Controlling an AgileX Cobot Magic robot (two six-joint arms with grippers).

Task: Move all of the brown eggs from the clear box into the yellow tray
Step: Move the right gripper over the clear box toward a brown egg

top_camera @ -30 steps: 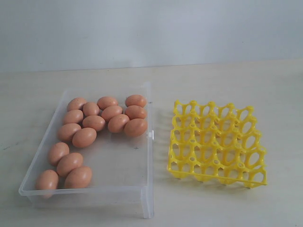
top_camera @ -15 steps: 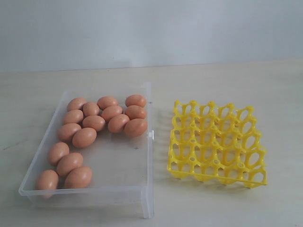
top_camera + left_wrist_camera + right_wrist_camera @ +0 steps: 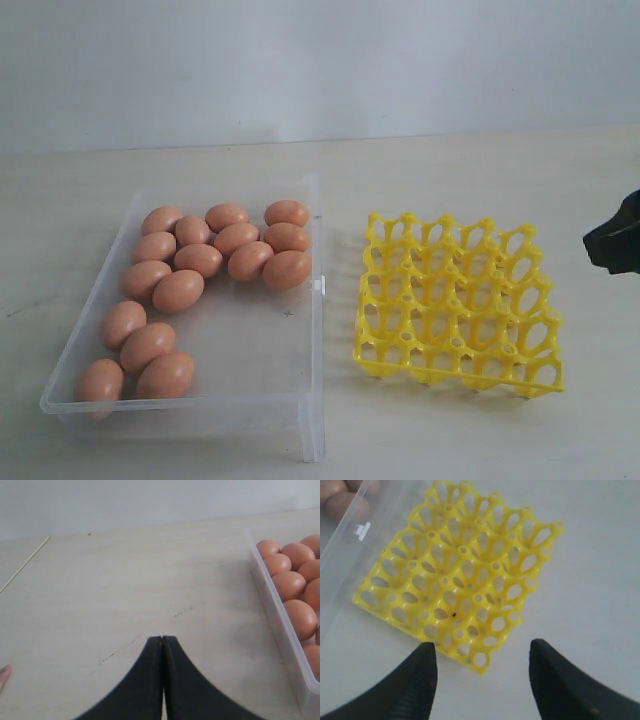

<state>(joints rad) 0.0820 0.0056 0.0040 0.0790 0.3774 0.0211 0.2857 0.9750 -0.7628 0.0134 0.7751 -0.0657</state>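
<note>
Beyond the tray (image 3: 460, 380), on its side away from the box (image 3: 250, 330), only a dark tip of the right end effector (image 3: 614, 243) shows in the exterior view. The picture's edge cuts off the rest, and its jaws cannot be read there. In the left wrist view the box is cut off, so only one wall and a few eggs (image 3: 287, 585) show, some halved. Well away from the box, a small pink shape (image 3: 4, 674) on the counter (image 3: 125, 580) is also cut off and unidentifiable. In the right wrist view the box's corner and the eggs behind it are blurred.
</note>
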